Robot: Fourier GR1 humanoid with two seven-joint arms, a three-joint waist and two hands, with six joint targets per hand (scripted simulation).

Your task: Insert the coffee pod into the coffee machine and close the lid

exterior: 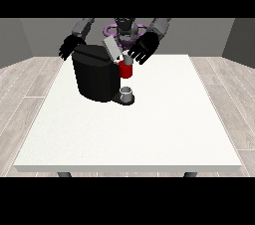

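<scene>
1 front view: elevated, across table (149, 134), facing robot (124, 27), whole tabletop visible

A large white table (149, 129) fills the middle of the view. Its top is flat and plain, and it becomes wider toward the camera. Two dark legs show under its near edge, one near each corner. The table stands on a floor (22, 99) of pale grey wooden planks.

One thing stands directly on the table: a black coffee machine (94, 77). It is in the far left part of the top, close to the far edge. Its low base reaches out to the right, and a small grey cup (127, 92) stands on this base, not on the table itself.
</scene>
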